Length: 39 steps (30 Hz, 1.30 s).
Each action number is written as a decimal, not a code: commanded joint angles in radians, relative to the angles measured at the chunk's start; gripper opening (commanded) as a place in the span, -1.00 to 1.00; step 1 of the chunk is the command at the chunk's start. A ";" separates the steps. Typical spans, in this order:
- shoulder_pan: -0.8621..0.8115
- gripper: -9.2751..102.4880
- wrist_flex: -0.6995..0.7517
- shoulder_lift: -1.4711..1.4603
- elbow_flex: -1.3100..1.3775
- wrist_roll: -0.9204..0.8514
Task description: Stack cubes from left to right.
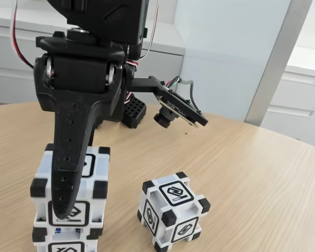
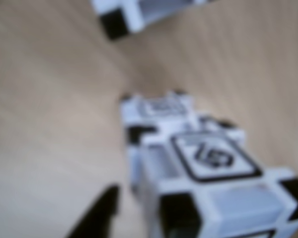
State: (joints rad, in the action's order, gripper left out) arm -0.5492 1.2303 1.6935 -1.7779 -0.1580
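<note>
Two white cubes with black corners are stacked at the lower left of the fixed view: the upper cube rests on the lower cube. A third cube stands alone on the table to their right. My black gripper reaches down around the upper cube, its long finger crossing the cube's front face; the other finger is hidden behind. The blurred wrist view shows the upper cube, the lower cube peeking out past it, the lone cube at the top, and one finger a narrow gap off the upper cube's side.
The light wooden table has a curved far edge. My arm's black base stands behind the stack, and the wrist camera juts out to the right above the lone cube. White cabinets and a wall lie beyond.
</note>
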 commanded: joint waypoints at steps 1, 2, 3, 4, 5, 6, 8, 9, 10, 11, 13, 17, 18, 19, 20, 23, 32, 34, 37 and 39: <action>-0.008 -0.04 0.009 0.026 0.051 0.012; -0.008 -0.04 0.011 0.029 0.051 0.023; -0.008 -0.03 0.018 0.040 0.051 0.029; -0.008 -0.03 0.034 0.060 0.052 0.025; -0.006 -0.03 0.057 0.086 0.052 0.015; -0.006 -0.03 0.083 0.118 0.052 0.011; 0.009 -0.03 0.135 0.187 0.052 0.005; 0.011 -0.03 0.158 0.222 0.052 0.005; 0.012 -0.03 0.176 0.259 0.052 0.006; 0.012 -0.03 0.193 0.293 0.052 0.000; 0.014 -0.03 0.207 0.350 0.052 -0.018; 0.064 -0.01 0.190 0.411 0.052 -0.081; 0.095 -0.01 0.190 0.410 0.052 -0.100; 0.126 -0.01 0.190 0.397 0.052 -0.109; 0.158 -0.01 0.190 0.391 0.052 -0.109; 0.238 -0.01 0.190 0.387 0.048 -0.078; 0.399 0.00 0.127 0.382 0.034 0.049; 0.405 0.01 0.084 0.367 0.034 0.055; 0.405 0.01 0.052 0.278 0.034 0.043; 0.405 0.01 0.052 0.193 0.034 0.028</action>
State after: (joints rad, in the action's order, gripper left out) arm -0.1411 1.3008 1.9589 -1.7748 -0.1150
